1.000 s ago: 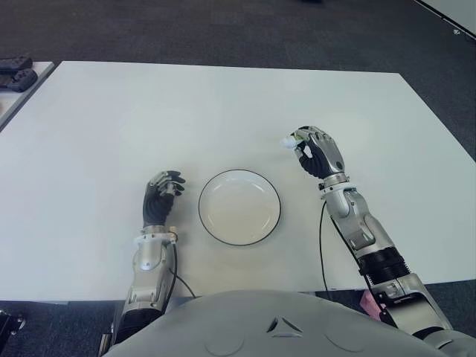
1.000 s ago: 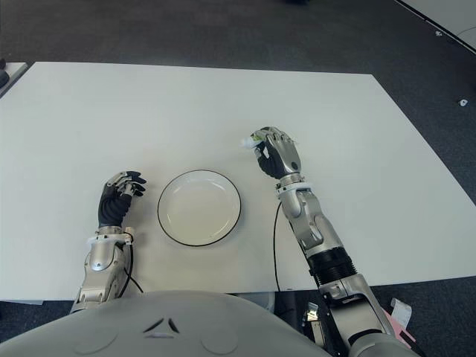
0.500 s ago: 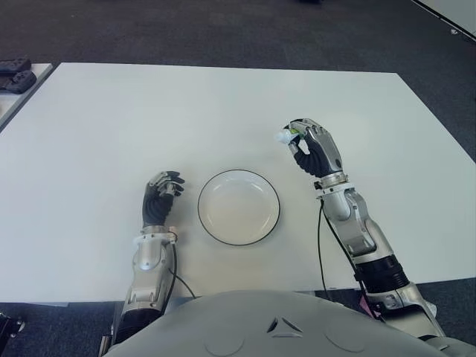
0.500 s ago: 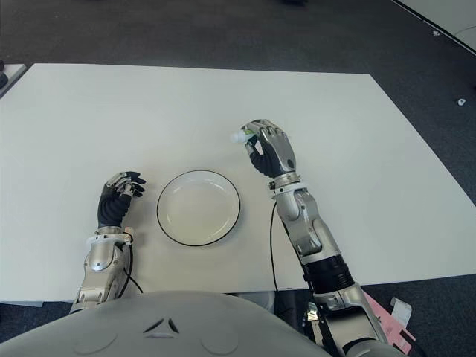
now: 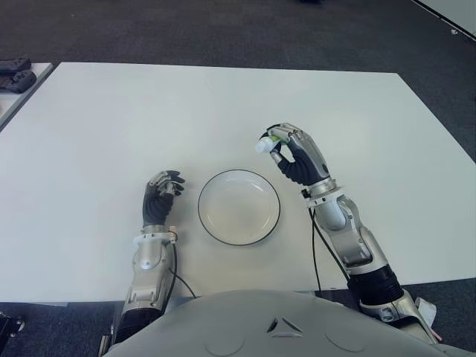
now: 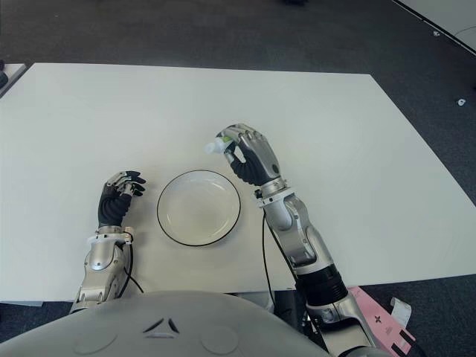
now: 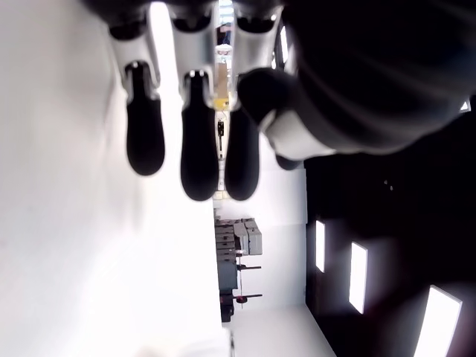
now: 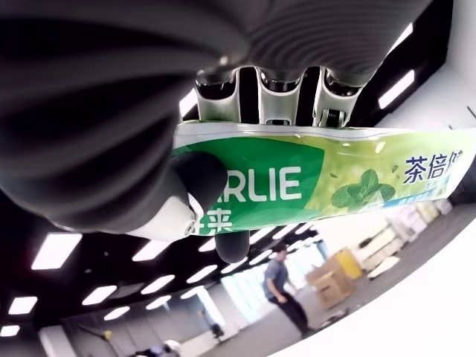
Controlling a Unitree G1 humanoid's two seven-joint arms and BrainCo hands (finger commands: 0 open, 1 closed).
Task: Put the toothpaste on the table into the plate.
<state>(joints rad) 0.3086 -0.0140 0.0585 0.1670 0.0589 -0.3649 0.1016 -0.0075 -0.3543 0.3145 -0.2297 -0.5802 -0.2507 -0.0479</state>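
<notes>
On the white table (image 5: 111, 126) sits a round white plate (image 5: 239, 207) with a dark rim, empty. At about 1 o'clock from the plate, just beyond its rim, the right robot hand (image 5: 291, 154) is raised with fingers curled around a toothpaste (image 5: 265, 143) tube, whose white cap end pokes out toward 9 o'clock. The left robot hand (image 5: 160, 195) shows at 9 o'clock of the plate, near it, fingers curled and holding nothing. Dark carpet floor (image 5: 223, 30) lies past the table at 12 o'clock.
</notes>
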